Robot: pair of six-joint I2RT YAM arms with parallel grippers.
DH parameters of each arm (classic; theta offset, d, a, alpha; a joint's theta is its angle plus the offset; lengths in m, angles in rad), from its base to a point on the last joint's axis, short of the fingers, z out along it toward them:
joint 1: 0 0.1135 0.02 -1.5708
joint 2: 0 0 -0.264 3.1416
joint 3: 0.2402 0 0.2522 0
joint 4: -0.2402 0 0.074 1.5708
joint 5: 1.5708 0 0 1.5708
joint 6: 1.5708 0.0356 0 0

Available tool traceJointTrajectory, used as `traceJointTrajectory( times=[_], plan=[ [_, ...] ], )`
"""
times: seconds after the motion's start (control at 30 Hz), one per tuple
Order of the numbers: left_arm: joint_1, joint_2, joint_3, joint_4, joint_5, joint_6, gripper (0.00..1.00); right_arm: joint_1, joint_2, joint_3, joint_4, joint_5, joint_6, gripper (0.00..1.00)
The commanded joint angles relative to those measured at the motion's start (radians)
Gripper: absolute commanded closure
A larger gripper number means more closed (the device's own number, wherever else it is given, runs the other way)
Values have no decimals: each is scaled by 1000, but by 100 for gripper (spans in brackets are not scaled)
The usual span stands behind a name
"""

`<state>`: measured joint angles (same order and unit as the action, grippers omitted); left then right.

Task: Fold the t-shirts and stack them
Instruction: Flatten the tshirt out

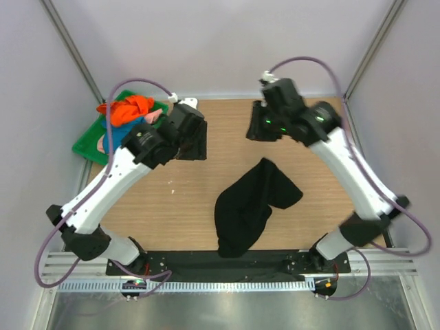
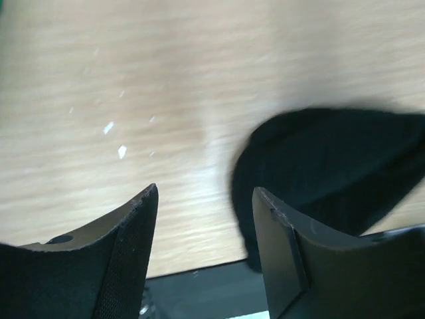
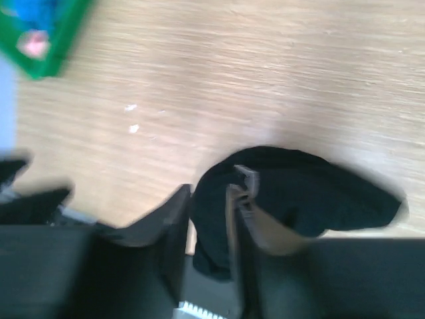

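A black t-shirt lies crumpled on the wooden table near its front edge, with no gripper touching it. It also shows as the dark heap below the left wrist and the black shirt below the right wrist. My left gripper hangs high over the far left of the table; its jaws stand wide open and empty. My right gripper hangs high at the far right, open by a narrow gap with nothing in it. An orange t-shirt sits bunched in the tray.
A green tray stands at the far left corner, holding blue cloth and pink cloth beside the orange shirt. The tray's corner shows in the right wrist view. Small white specks dot the table.
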<state>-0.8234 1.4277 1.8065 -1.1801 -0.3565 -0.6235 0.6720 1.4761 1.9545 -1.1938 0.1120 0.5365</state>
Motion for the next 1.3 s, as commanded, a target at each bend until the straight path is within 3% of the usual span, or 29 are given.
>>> traceJointTrajectory(
  times=[0.0, 0.1, 0.2, 0.33, 0.43, 0.63, 1.03, 1.13, 1.27],
  plan=[
    [4, -25, -86, -174, -56, -31, 40, -5, 189, 72, -78, 118, -61, 60],
    [-2, -174, -309, 59, 147, -54, 40, -5, 149, 14, -69, 86, -84, 53],
    [-28, -303, -537, 209, 328, -114, 39, -5, 57, -219, 14, 3, -61, 52],
    [-104, -339, -752, 390, 456, -240, 38, 6, -136, -605, 141, -180, 22, 52],
    [-175, -279, -867, 464, 513, -300, 36, 86, -209, -814, 248, -247, 106, 52],
    [-319, -68, -924, 559, 527, -317, 36, 274, -244, -999, 322, -209, 227, 51],
    [-398, 184, -894, 675, 531, -351, 45, 314, -303, -1213, 398, -190, 319, 53],
    [-399, 208, -897, 694, 525, -357, 51, 314, -319, -1235, 416, -160, 332, 52],
    [-399, 191, -903, 695, 502, -364, 74, 313, -303, -1247, 471, -144, 348, 51]
  ],
)
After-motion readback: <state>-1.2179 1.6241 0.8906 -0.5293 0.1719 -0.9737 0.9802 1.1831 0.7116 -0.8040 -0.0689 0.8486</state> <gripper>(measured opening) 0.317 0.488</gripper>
